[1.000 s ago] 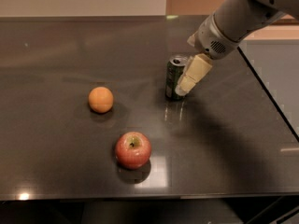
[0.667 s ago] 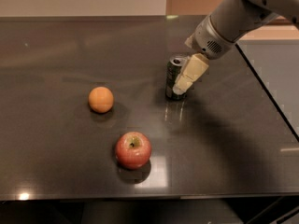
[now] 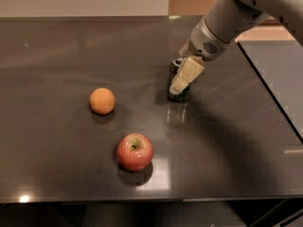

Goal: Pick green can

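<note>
The green can (image 3: pixel 182 95) stands upright on the dark table (image 3: pixel 71 46), right of centre. It is dark green with a silver top. My gripper (image 3: pixel 179 85) comes down from the upper right and sits right at the can, with its cream-coloured part covering the can's front. The can's base rests on the table.
An orange (image 3: pixel 102 100) lies to the left of the can. A red apple (image 3: pixel 135 152) lies nearer the front edge. A seam (image 3: pixel 270 98) runs down the right side where a second surface (image 3: pixel 284 70) begins. The arm (image 3: pixel 227 18) stretches over the table's back right.
My gripper has shifted slightly left, closer over the can. The can, orange and apple have not moved.
</note>
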You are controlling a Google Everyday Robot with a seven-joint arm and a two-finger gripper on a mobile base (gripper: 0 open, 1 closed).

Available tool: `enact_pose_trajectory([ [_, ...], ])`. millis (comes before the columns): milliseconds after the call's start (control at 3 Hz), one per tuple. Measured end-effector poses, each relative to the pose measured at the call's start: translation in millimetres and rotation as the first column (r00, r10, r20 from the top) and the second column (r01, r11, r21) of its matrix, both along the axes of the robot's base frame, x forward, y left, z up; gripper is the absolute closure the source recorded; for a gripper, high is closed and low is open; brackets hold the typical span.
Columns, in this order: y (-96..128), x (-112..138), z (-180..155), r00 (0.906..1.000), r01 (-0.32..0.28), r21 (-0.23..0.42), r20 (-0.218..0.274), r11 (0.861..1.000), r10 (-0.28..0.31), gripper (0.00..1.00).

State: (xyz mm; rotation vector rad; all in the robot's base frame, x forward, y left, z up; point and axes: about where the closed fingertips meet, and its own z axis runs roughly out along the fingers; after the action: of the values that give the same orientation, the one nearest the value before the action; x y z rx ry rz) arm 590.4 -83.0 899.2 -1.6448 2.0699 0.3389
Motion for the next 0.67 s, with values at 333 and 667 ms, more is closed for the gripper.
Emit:
enact_pose_trajectory([
  [333, 2.9, 1.9, 3.1, 0.9999, -0.013, 0.003, -0.006, 1.000, 0.013, 0.42],
  [667, 5.5, 0.7, 11.1, 0.9995, -0.031, 0.011, -0.006, 0.999, 0.031, 0.65],
])
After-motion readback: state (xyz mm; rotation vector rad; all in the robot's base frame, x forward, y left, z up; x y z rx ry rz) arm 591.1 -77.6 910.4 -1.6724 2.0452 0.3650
